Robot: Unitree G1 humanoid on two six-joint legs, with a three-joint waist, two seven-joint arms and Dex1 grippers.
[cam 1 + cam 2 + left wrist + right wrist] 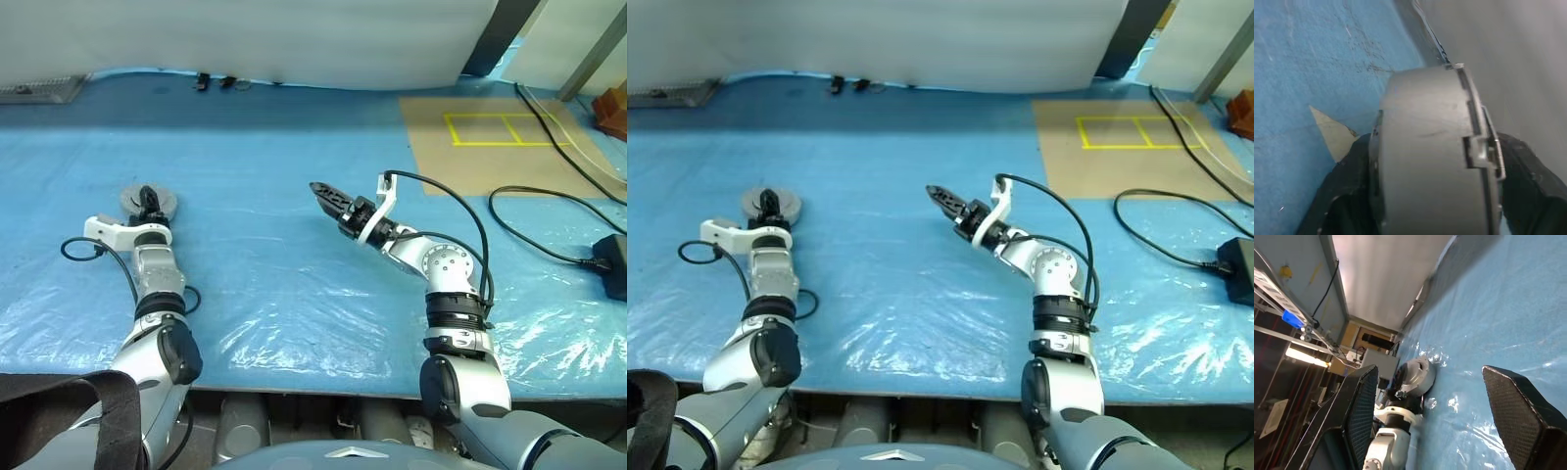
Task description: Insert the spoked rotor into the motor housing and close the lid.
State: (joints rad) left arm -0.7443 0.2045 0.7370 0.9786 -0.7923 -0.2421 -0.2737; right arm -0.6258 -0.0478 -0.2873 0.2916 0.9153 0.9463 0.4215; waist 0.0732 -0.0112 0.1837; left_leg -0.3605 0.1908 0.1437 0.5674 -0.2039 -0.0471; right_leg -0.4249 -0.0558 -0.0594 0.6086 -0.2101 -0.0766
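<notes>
The closed motor housing (149,202) lies flat on the blue table (294,245), directly ahead of the left gripper (149,201), whose spread fingers straddle its rim; whether they press on it cannot be told. The right gripper (323,195) hovers open and empty, well apart toward mid-table, so the left arm is nearer.

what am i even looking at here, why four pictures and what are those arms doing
It is a two-armed humanoid robot at a table covered in blue plastic sheeting. The two wide pictures come from a camera pair on its head, looking down over its arms. The other two come from cameras on each wrist, looking along the gripper's fingers.

The left gripper is at a round grey metal unit, the motor housing with its lid closed; up close, the black fingers sit either side of it. The right gripper hovers open and empty over the middle. Black cables and a yellow taped outline lie on the robot's right.
</notes>
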